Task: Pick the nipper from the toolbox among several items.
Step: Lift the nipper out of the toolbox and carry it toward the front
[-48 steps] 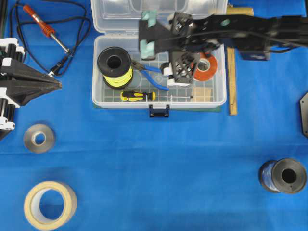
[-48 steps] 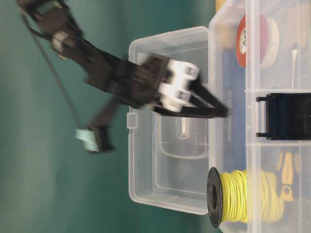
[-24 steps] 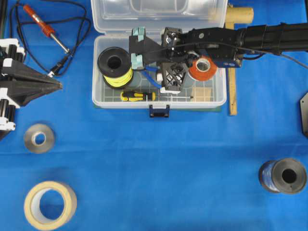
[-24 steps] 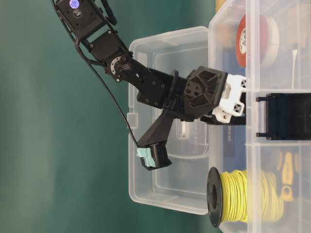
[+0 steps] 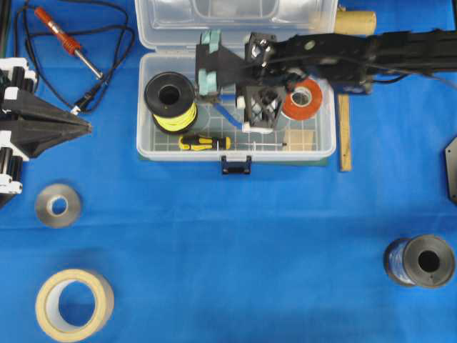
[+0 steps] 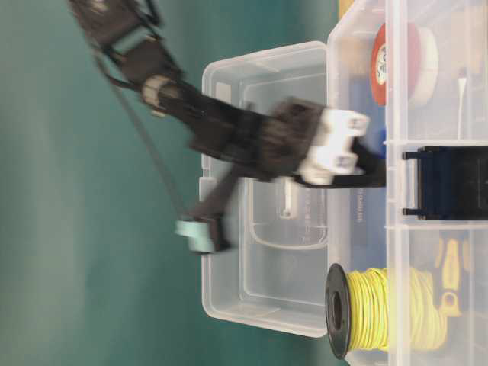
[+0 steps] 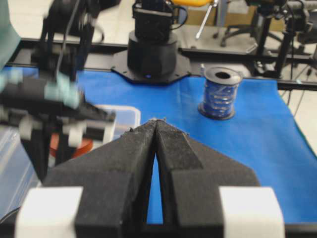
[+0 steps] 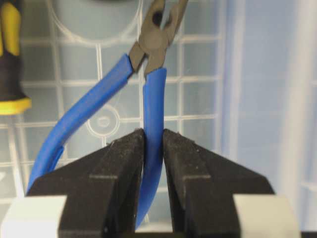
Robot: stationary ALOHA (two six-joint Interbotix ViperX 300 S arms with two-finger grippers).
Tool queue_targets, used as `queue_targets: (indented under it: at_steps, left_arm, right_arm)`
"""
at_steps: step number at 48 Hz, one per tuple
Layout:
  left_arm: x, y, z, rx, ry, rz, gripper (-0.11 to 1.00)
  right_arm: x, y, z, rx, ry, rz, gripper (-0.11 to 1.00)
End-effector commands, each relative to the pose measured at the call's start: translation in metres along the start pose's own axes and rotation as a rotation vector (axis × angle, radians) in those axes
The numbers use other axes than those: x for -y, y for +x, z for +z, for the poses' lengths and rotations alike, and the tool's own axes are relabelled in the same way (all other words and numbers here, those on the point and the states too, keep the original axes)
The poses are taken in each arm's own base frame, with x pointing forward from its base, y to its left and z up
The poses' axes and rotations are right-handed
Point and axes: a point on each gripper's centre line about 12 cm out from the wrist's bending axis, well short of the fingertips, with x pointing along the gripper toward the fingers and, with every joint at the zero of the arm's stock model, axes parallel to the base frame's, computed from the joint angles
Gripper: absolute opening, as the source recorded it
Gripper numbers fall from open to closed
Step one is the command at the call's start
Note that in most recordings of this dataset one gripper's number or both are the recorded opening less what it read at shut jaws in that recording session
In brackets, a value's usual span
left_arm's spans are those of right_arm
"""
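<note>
Blue handle rubber is what the right tool (image 8: 153,148) is clamped on: the wrist view shows its two dark fingers (image 8: 119,163) pressed against either side of one handle of the nipper (image 8: 148,94), while the other handle bows away to the left, outside the grip. The nipper's long axis runs straight away from the tool, with the dark pointed head at the far end and the handle ends near the tool's body, so the tool holds it from the tail and only by one leg. It is still inside the toolbox (image 5: 146,146), over the grid floor, in the middle of the tray between the yellow wire spool (image 5: 171,100) and the orange tape roll (image 5: 303,100), with the screwdriver (image 5: 203,142) just beside it toward the front wall. Whether the nipper is resting on the floor or already a little off it cannot be told. My reading is that the lift is the step in hand, and with one leg gripped the head may swing or the free handle may catch the spool or screwdriver, so a straight rise clear of the walls looks wise. The left tool (image 7: 157,129) sits closed and empty at the table's far left edge, well apart; the right arm is plainly the nearer one.
</note>
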Motion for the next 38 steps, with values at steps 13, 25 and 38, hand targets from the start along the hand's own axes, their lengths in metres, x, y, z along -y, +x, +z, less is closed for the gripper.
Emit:
queue_targets:
  at_steps: [13, 25, 38]
  left_arm:
    - [0.000, 0.002, 0.003, 0.006, -0.005, -0.001, 0.00]
    - [0.000, 0.002, 0.003, 0.006, -0.003, -0.001, 0.00]
    - [0.000, 0.001, 0.004, 0.011, -0.002, 0.000, 0.00]
  right_arm:
    - [-0.004, -0.114, 0.026, 0.241, 0.022, -0.007, 0.14]
    - [-0.066, -0.144, 0.013, 0.313, -0.042, 0.093, 0.14]
    - [-0.142, -0.120, -0.006, 0.307, -0.065, 0.226, 0.14]
